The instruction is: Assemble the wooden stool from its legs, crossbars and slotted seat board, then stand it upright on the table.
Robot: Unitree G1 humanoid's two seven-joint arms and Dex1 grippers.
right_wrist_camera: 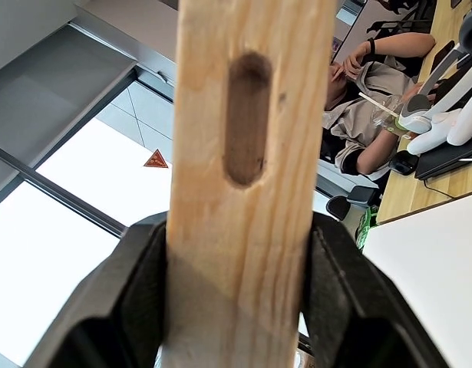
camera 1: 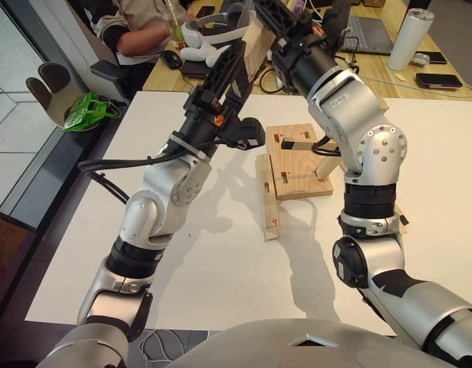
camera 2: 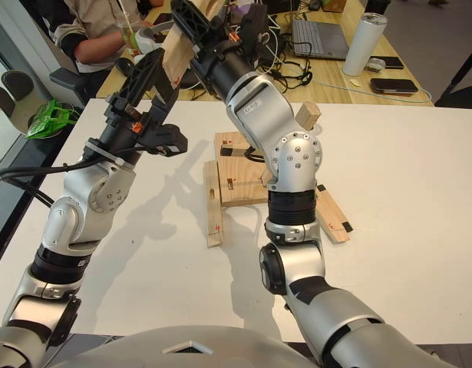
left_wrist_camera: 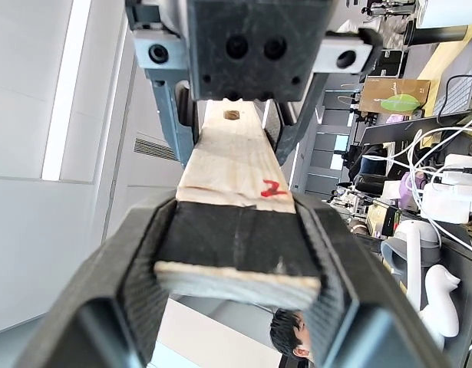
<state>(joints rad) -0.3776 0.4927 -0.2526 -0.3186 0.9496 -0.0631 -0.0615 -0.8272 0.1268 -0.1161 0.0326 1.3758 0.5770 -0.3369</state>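
Both arms raised over the white bench. Left hand is clamped on the end of a pale wooden stool leg with a red mark. Right hand grips what looks like the same leg, beside its oval slot. The leg is aloft, well above the slotted wooden seat board lying flat mid-bench.

Probably a hand-over: one hand should let go only once the other grips firmly, then turn the slot toward the board (slot face hard to follow from the head views).

A loose wooden bar lies right against the board's left side, so come down wide of it. The bare bench nearer the robot gives room. Beyond the far edge stand a white tumbler and a laptop.
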